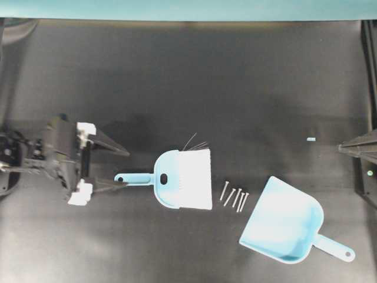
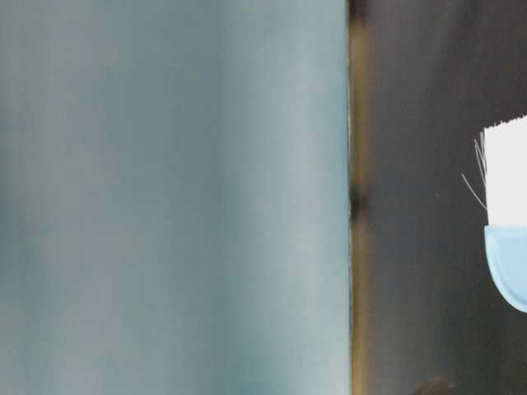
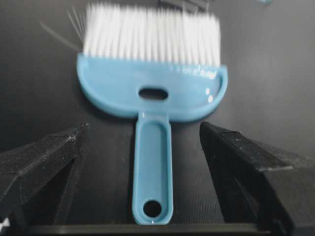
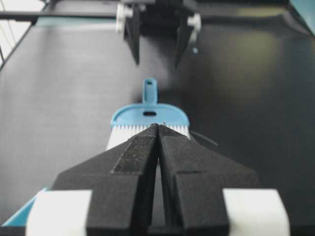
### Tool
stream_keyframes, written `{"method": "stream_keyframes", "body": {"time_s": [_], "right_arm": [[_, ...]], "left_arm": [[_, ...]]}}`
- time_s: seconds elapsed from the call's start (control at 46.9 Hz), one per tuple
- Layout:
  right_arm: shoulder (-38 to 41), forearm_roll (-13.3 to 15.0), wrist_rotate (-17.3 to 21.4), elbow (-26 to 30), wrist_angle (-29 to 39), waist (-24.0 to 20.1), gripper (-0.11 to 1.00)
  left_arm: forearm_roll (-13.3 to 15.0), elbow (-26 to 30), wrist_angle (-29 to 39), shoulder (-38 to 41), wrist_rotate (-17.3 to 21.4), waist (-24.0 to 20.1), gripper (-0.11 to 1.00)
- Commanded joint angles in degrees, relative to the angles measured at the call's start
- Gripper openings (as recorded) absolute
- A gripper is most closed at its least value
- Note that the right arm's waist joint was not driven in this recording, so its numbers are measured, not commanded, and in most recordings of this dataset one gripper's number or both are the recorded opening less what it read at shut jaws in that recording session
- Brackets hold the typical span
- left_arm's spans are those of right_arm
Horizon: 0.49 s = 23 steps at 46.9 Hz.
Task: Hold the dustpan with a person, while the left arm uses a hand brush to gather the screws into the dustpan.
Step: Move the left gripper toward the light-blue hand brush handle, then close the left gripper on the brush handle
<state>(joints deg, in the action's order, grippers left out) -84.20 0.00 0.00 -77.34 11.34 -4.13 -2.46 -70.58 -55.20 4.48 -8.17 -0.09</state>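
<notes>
The light blue hand brush (image 1: pixel 177 180) lies flat on the black table, white bristles pointing right and handle pointing left. My left gripper (image 1: pixel 127 170) is open, its fingers on either side of the handle's end without touching it. The left wrist view shows the hand brush (image 3: pixel 152 93) with its handle lying free between the open left gripper (image 3: pixel 143 126). Several screws (image 1: pixel 234 196) lie side by side just right of the bristles. The dustpan (image 1: pixel 285 227) rests beyond them, mouth towards the screws. My right gripper (image 1: pixel 341 147) stays shut and empty at the right edge. No person is in view.
A small light blue scrap (image 1: pixel 311 139) lies on the table near the right gripper. A teal wall (image 1: pixel 188 9) runs along the table's far edge. The table-level view catches only the brush (image 2: pixel 506 247) at its right border.
</notes>
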Motion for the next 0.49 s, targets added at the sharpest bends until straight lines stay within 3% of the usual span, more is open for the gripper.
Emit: {"method": "stream_keyframes", "body": {"time_s": [0.0,0.469], "right_arm": [[-0.5,0.0,-0.1,0.1,-0.2,0.0,-0.01],[-1.1,0.0,0.1,-0.9,0.0,0.0,-0.01]], "left_arm": [[-0.2,1.8,-0.6,3.3,-0.1,1.0,0.87],[-0.2,9.6,6.2,11.8,0.4,2.4,0.86]]}}
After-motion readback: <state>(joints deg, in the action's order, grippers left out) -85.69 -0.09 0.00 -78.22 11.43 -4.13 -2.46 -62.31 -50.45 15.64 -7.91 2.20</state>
